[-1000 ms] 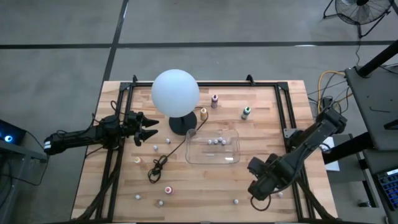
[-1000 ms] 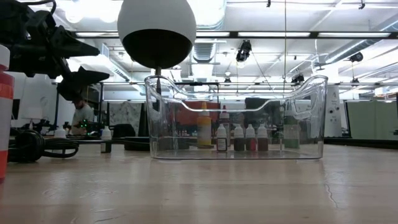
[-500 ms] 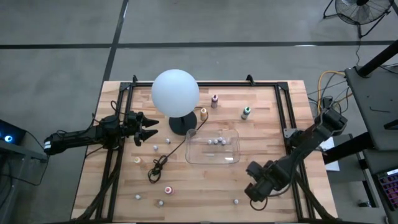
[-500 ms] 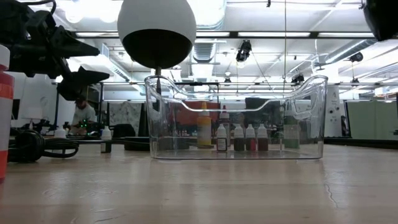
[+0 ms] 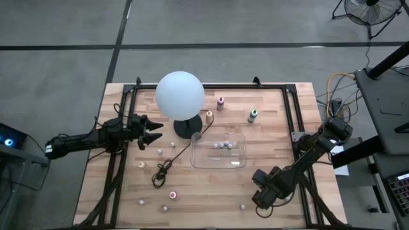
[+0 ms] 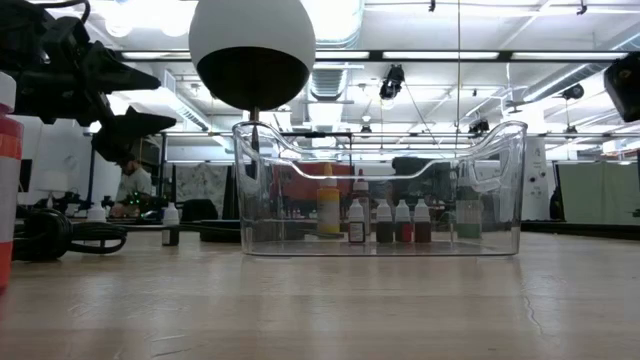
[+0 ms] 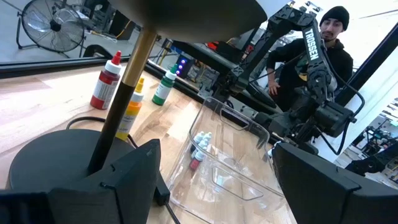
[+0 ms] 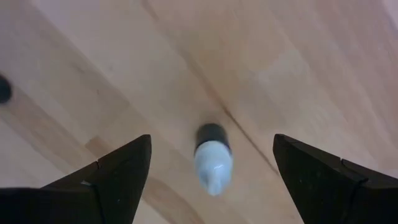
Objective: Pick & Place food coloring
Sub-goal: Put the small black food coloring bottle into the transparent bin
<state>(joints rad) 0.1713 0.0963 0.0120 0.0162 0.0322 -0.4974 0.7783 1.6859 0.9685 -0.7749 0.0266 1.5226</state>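
Observation:
The food coloring bottles stand scattered on the wooden table. Four stand in the clear tray (image 5: 218,160); a white-capped one (image 5: 242,206) stands near the table's near edge, and pink-capped (image 5: 220,102), green-capped (image 5: 254,115) and yellow-capped (image 5: 209,116) ones stand at the far side. My right gripper (image 5: 262,195) hangs open near the near right corner, pointing down. In its wrist view my right gripper (image 8: 212,140) has a white-capped bottle (image 8: 212,163) standing on the table below it, between its spread fingers, untouched. My left gripper (image 5: 155,132) waits open left of the lamp base.
A white globe lamp (image 5: 180,94) stands on a dark base (image 5: 187,126) beside the tray, and its black cord (image 5: 165,171) coils on the table. More small bottles (image 5: 172,194) stand near the near left edge. A person (image 7: 329,28) is beyond the table's right side.
My right gripper has moved down toward the table and a little toward the near edge and left. It stays open.

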